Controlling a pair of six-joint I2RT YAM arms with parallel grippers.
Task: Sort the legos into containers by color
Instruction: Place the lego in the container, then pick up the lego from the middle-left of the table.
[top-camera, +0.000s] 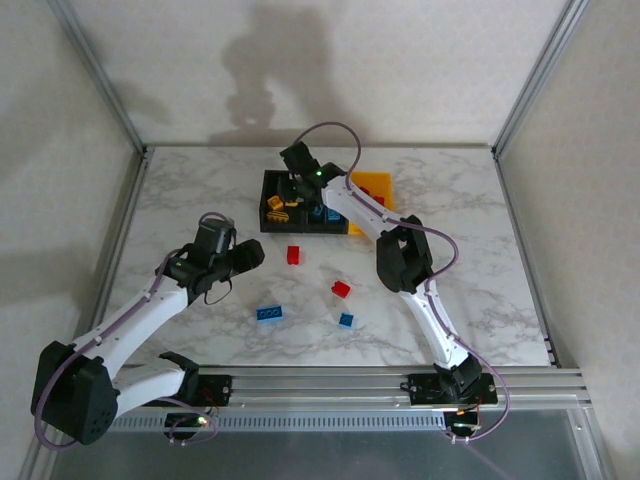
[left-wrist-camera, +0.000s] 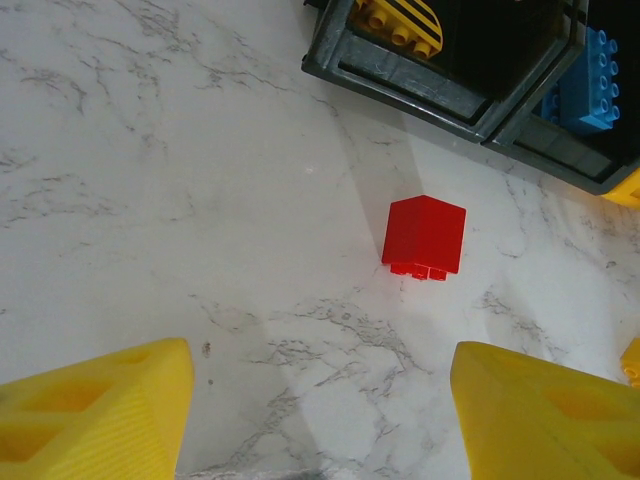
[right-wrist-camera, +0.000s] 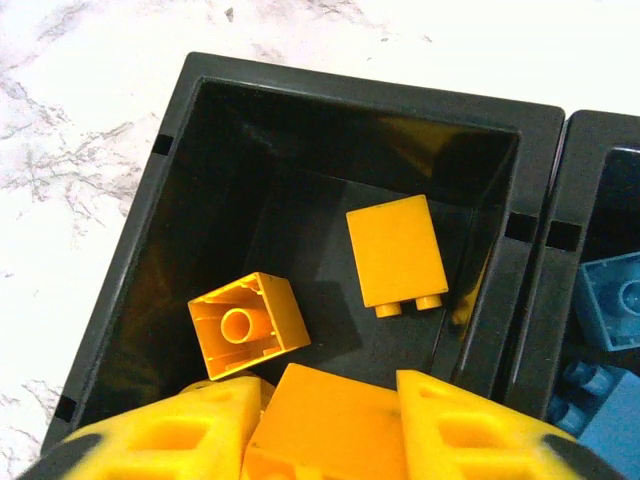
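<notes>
The right claw (right-wrist-camera: 330, 400) clamps a yellow-orange studded plastic brick (right-wrist-camera: 320, 445) over the left black plastic bin (right-wrist-camera: 150, 250). The left claw (left-wrist-camera: 320, 420), jaws apart, hovers just before that bin to the left of a small red plastic brick (left-wrist-camera: 424, 235) lying on the tabletop (left-wrist-camera: 150, 150). The brick is likely light, rigid and slick, so pinch its flat sides.

Marble table (top-camera: 190, 190) and its load
Bins (top-camera: 290, 228) are sitting at the back; two red bricks (top-camera: 293, 254) (top-camera: 341, 289) and two blue bricks (top-camera: 268, 314) (top-camera: 346, 320) are lying scattered nearer.
</notes>
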